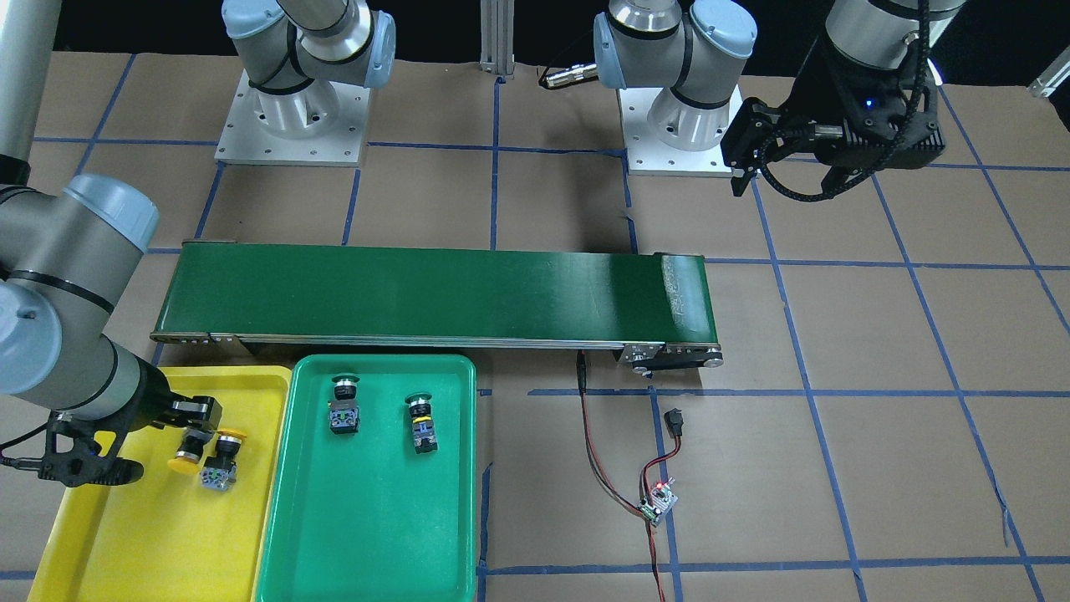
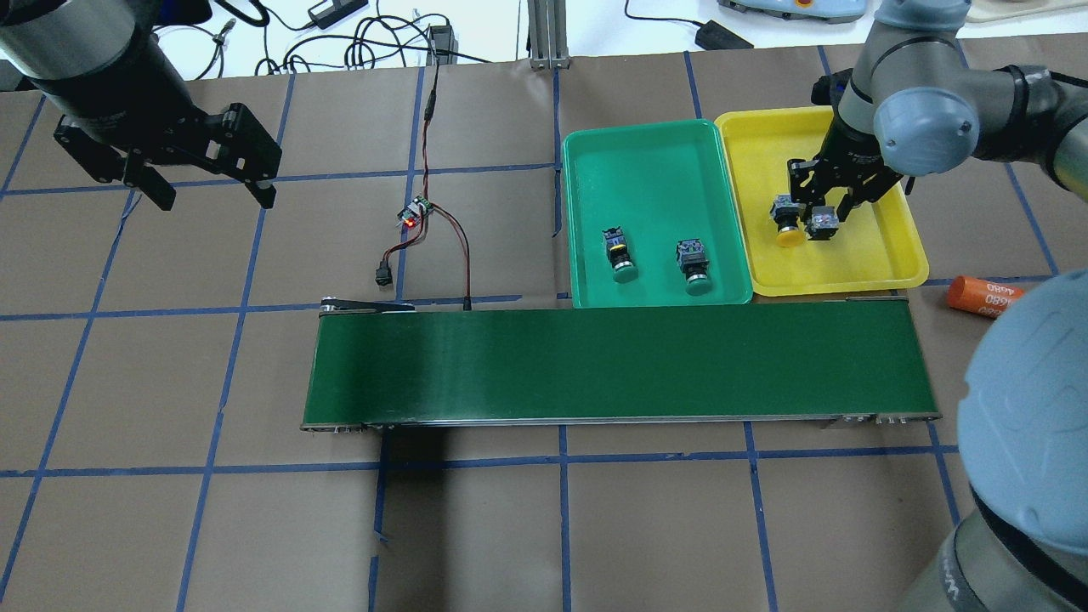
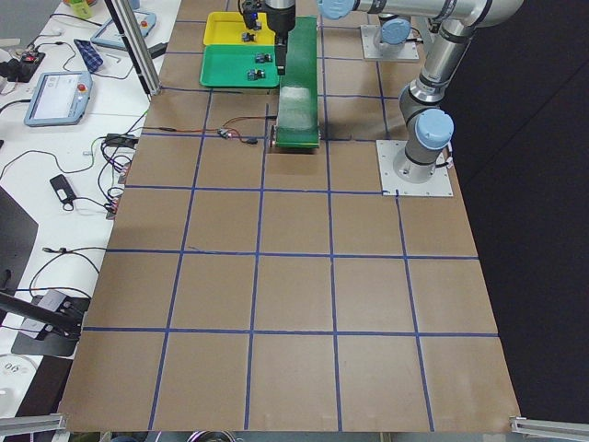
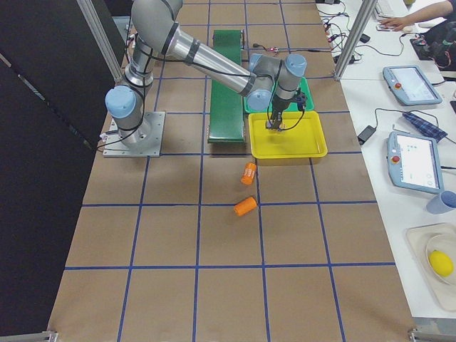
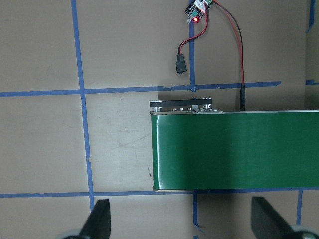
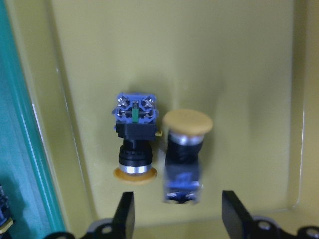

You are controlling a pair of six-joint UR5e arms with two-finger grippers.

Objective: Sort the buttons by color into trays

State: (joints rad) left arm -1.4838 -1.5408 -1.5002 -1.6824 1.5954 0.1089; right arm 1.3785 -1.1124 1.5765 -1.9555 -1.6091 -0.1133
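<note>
Over the surface (image 2: 663, 527), our right gripper (image 6: 178, 211) hangs open above two yellow buttons (image 6: 134, 137) we might clip when rising.

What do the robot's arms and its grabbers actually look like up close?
The left arm and right arm are round silver-grey tubes with pale blue-grey caps at the joints, bolted to square white plates. The left gripper and right gripper are black, each with two flat fingers. A ribbed black cable loops beside the left one.
</note>
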